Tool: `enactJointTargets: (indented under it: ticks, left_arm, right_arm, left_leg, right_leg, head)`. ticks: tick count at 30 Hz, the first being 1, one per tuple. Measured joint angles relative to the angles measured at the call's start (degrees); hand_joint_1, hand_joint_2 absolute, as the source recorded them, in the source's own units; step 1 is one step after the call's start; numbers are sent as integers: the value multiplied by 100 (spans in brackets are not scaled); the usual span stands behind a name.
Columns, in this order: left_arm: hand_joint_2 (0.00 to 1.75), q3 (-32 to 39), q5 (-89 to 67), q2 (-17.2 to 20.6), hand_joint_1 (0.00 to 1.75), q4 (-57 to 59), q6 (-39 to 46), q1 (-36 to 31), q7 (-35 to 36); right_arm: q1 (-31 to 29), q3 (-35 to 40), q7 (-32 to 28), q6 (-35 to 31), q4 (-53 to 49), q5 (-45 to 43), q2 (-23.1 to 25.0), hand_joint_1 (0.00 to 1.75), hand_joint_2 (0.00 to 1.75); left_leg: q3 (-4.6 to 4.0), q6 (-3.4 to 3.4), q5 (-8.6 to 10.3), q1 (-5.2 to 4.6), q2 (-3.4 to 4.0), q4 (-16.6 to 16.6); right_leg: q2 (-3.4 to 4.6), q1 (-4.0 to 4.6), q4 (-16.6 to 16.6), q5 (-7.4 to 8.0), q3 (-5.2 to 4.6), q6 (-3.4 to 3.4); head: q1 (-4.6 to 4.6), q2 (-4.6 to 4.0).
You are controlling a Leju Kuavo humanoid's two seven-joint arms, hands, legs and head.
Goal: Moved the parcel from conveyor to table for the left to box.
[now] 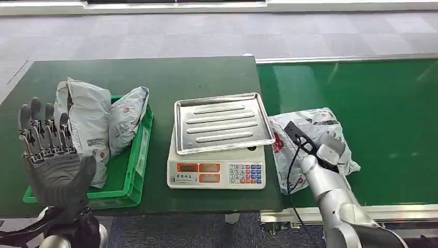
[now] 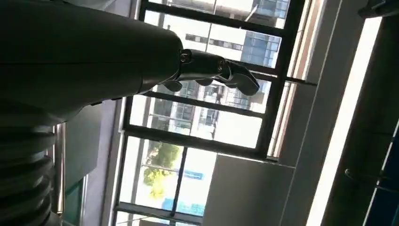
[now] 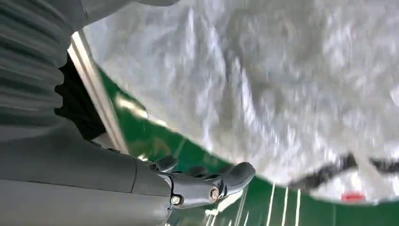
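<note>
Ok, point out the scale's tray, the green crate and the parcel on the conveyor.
scale's tray (image 1: 222,123), head view, middle of its ribbed metal surface.
green crate (image 1: 135,166), head view, its right wall.
parcel (image 1: 310,133), head view, crumpled upper face.

From my remote station, my right hand (image 1: 330,147) moves just over the grey parcel (image 1: 310,147) lying on the green conveyor (image 1: 382,113). Just left of that hand sits a scale (image 1: 217,168) carrying a steel tray (image 1: 223,122). My left hand (image 1: 51,160) is raised with fingers spread, in front of the green bin (image 1: 135,165) holding two parcels (image 1: 100,119).
</note>
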Motion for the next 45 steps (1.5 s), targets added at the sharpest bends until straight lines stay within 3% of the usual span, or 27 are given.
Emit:
enactJointTargets:
  ticks: [11,19,20,21,29,40,42,45]
  left_arm:
    - [175,0,-68,0,0,177,-37,-27,-61]
    - [175,2,-81,0,0,230,-103,-34,-85]
    - [175,2,-83,0,0,230,-105,-34,-87]
    - [175,4,-83,0,0,230,-109,-34,-96]
    - [175,7,-105,0,0,223,-142,-32,-114]
    - [175,50,-192,-9,0,44,-146,2,-90]
    - [175,61,-201,-11,0,17,-131,9,-81]
    - [175,85,-221,-31,0,-105,-85,43,-35]
  right_arm:
    - [-132,-214,-842,1002,335,-272,-13,0,175]
    - [-139,-214,-1338,1303,414,-422,-17,0,175]
    - [-139,-214,-1353,1307,418,-429,-20,82,175]
    - [-143,-214,-1369,1321,422,-431,-17,175,175]
    - [-171,-214,-1530,1222,438,-518,-9,175,175]
    - [-212,-208,-877,282,300,-536,129,175,175]
    - [-202,-201,-737,-2,217,-518,151,175,175]
    - [-22,-201,-440,-1117,-323,-374,255,175,175]
  left_leg:
    - [0,0,0,0,1,0]
    - [0,0,0,0,1,0]
    - [0,0,0,0,1,0]
    - [0,0,0,0,1,0]
    - [-1,0,0,0,0,0]
    - [-2,0,0,0,-3,0]
    - [-3,0,0,0,-5,0]
    - [-4,0,0,1,-12,0]
  right_leg:
    - [1,0,0,0,-1,0]
    - [1,1,0,0,1,0]
    - [1,1,0,0,1,0]
    - [0,1,1,0,1,0]
    - [0,1,1,0,4,0]
    - [-2,2,2,0,5,0]
    - [-3,1,2,0,4,0]
    - [-8,0,2,0,4,0]
  head:
    - [0,-2]
    - [0,-2]
    - [0,-2]
    - [0,-2]
    - [0,-2]
    - [0,-2]
    - [0,-2]
    - [0,-2]
